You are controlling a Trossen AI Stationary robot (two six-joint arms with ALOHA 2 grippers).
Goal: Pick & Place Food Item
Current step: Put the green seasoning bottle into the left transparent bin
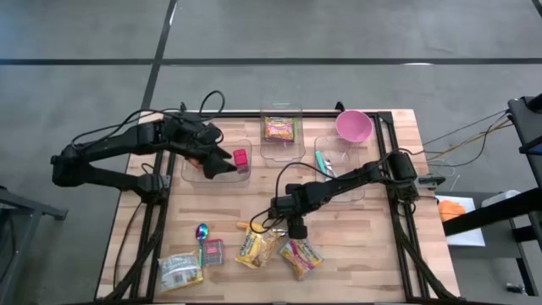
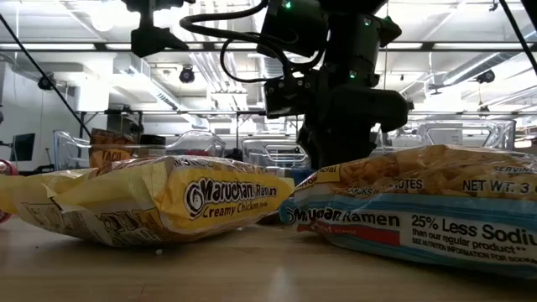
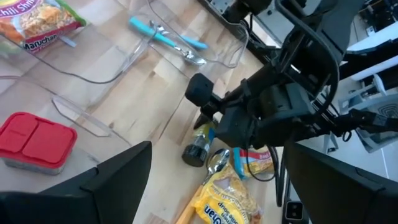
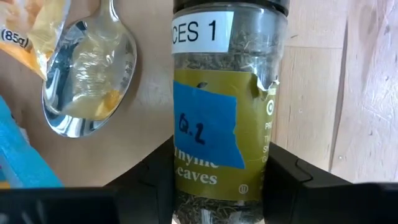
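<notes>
A clear spice jar of thyme leaves (image 4: 227, 112) with a black cap and a blue tape label lies on its side on the wooden table at the middle (image 1: 294, 227). My right gripper (image 4: 221, 186) points steeply down over it and is shut on it (image 1: 286, 219). A metal spoon (image 4: 87, 81) lies right beside the jar. In the low view the ramen packets hide the jar. My left gripper (image 3: 224, 186) hangs open and holds nothing, above the left clear bin (image 1: 212, 169). My right gripper pinches the jar's body (image 4: 186, 186) between its two fingers, on the part away from the black cap. The fingers (image 4: 283, 180) come from above, pointing down, and lie across the jar. The jar lies flat on the table.
A red lidded box (image 1: 240, 158) sits in the left bin, a ramen packet (image 1: 279, 129) in the middle bin, teal utensils (image 1: 323, 161) in the right bin. A pink bowl (image 1: 353, 125) stands at the far right. Ramen packets (image 1: 254, 248) (image 1: 301, 257) (image 1: 179, 271) lie near the front edge.
</notes>
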